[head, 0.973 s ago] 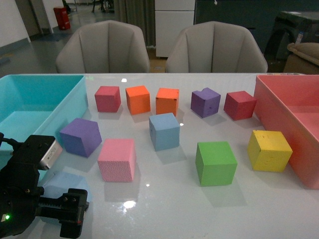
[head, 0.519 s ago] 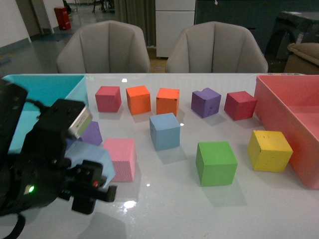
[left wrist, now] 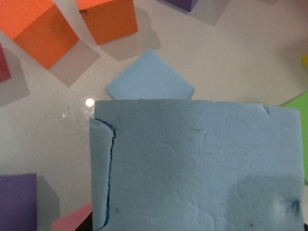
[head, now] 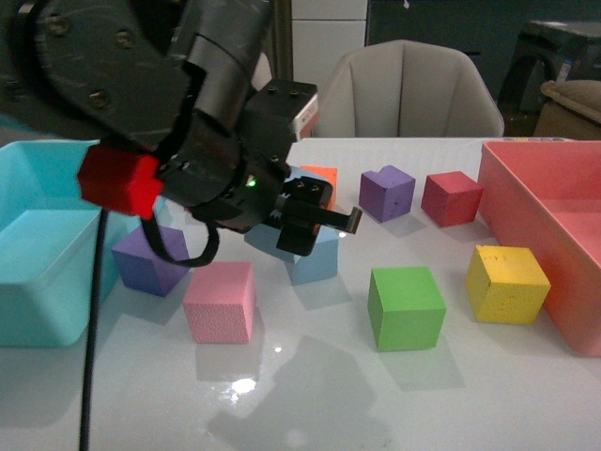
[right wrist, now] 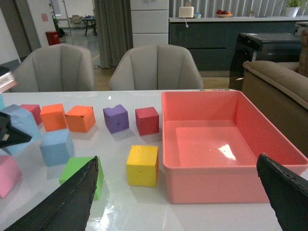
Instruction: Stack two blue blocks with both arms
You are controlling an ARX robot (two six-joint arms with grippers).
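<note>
**Resting blue block** [head: 315,266]: pale blue foam cube, flat on the white table [head: 470,395]. In the front view the left gripper partly hides it. All places below are given from this block.

**Held blue block** [left wrist: 192,163]: clamped between the jaws of the left gripper [head: 310,224]. It is raised off the table, higher than the resting blue block and just to its left, not set on it. A split runs down one side of its face.

**Left arm** [head: 141,85]: bulky and dark grey, reaching in from the left, with a red block-like part [head: 117,180] and a hanging black cable [head: 94,310].

**Right gripper** [right wrist: 176,159]: jaws wide apart, nothing between them. It shows only in its own wrist view.

**Orange cube** [head: 321,177]: just behind.

**Pink cube** [head: 220,301]: left and nearer the robot.

**Purple cube** [head: 146,258]: further left.

**Green cube** [head: 406,307]: right and nearer the robot.

**Yellow cube** [head: 507,284]: right of the green cube.

**Notched purple cube** [head: 387,193] and **red cube** [head: 452,198]: behind and to the right, side by side.

**Turquoise bin** [head: 38,282]: far left.

**Salmon bin** [head: 516,202]: far right.
</note>
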